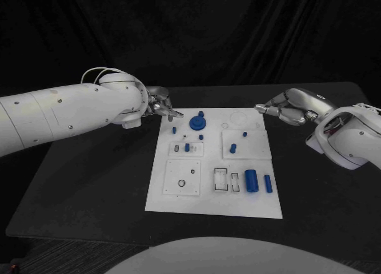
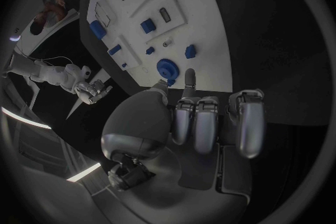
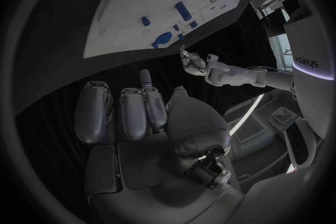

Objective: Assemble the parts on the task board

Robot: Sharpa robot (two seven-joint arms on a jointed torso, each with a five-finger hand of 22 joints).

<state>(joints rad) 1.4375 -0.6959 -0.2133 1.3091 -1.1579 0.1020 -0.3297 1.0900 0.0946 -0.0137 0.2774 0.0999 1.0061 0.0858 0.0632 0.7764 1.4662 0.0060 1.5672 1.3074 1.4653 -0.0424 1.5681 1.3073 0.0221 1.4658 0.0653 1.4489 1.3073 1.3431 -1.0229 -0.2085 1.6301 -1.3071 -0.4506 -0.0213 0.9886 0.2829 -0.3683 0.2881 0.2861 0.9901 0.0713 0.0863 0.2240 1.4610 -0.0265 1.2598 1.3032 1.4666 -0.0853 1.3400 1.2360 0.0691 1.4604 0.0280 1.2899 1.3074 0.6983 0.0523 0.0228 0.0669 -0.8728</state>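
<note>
The white task board (image 1: 240,202) lies mid-table. A blue gear (image 1: 197,121) stands near its far edge, with small blue pegs (image 1: 187,147) around it. Near the right edge lie a thick blue cylinder (image 1: 250,181) and a thinner one (image 1: 268,184). My left hand (image 1: 162,107) hovers at the board's far left corner, fingers loosely apart, holding nothing. One finger (image 2: 189,77) reaches toward the gear (image 2: 167,67). My right hand (image 1: 277,111) hangs off the far right corner, also holding nothing. In the right wrist view its hand (image 3: 133,112) faces the board (image 3: 140,5).
Flat white plates with cut-outs (image 1: 183,177) and rectangular slots (image 1: 227,178) cover the board's near half. Bare black table (image 1: 91,188) surrounds the board on all sides, wider on the left.
</note>
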